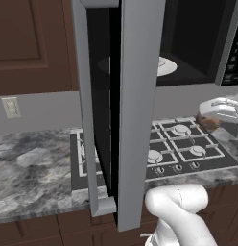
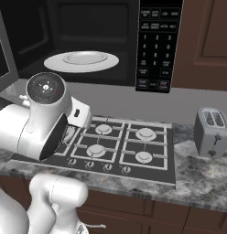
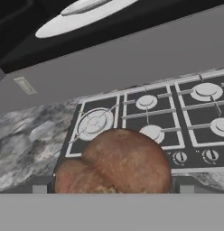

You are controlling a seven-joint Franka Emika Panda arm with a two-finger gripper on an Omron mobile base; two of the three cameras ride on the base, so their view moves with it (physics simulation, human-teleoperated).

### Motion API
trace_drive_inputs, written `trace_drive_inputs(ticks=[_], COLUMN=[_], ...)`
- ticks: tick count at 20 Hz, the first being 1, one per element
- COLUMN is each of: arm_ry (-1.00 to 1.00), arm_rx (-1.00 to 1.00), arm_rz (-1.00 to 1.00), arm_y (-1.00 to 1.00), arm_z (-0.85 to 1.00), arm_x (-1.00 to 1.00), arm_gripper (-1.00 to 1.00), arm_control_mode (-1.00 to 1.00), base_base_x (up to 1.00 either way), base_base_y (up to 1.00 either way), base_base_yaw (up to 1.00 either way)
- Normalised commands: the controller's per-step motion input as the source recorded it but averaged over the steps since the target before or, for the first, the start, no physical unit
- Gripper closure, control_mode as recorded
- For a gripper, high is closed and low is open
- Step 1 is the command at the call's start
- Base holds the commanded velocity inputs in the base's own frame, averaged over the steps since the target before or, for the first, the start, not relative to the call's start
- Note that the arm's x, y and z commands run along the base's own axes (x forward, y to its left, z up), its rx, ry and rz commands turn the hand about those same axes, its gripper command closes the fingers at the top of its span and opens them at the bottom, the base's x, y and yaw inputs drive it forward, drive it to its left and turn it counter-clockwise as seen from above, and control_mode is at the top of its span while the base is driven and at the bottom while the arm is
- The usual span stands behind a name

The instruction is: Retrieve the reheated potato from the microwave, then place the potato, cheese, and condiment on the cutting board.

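The brown potato sits between my fingertips, and my gripper is shut on it, hanging over the front left of the stove. In the left base view the gripper is at the far right above the burners, with the potato showing as a brown patch under it. The microwave hangs above the stove with its door swung wide open toward me. Its white turntable plate has a smaller white plate on it. The cheese, the condiment and the cutting board are out of view.
A black gas stove with several burners is set into the grey marble counter. A silver toaster stands on the counter to the right. The open door's handle juts over the counter's front edge. A wall outlet sits at the left.
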Motion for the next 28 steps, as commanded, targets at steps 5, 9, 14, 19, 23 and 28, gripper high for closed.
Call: trace_drive_inputs(ticks=[5,9,14,19,23,28], arm_ry=[0.17,0.04,0.01,0.0,0.0,0.0], arm_rx=[-0.04,0.0,-0.01,0.0,0.0,0.0], arm_rz=[-0.03,-0.02,0.0,0.0,0.0,0.0], arm_y=[0.0,0.04,0.01,0.0,0.0,0.0], arm_z=[-0.62,-0.43,-0.03,0.0,0.0,0.0], arm_x=[0.08,0.05,0.01,0.0,0.0,0.0], arm_gripper=[1.0,1.0,1.0,1.0,1.0,1.0], arm_control_mode=[-1.0,-1.0,-1.0,-1.0,-1.0,-1.0], base_base_x=[0.0,0.0,0.0,0.0,0.0,0.0], base_base_y=[0.0,0.0,0.0,0.0,0.0,0.0], base_base_yaw=[0.0,0.0,0.0,0.0,0.0,0.0])
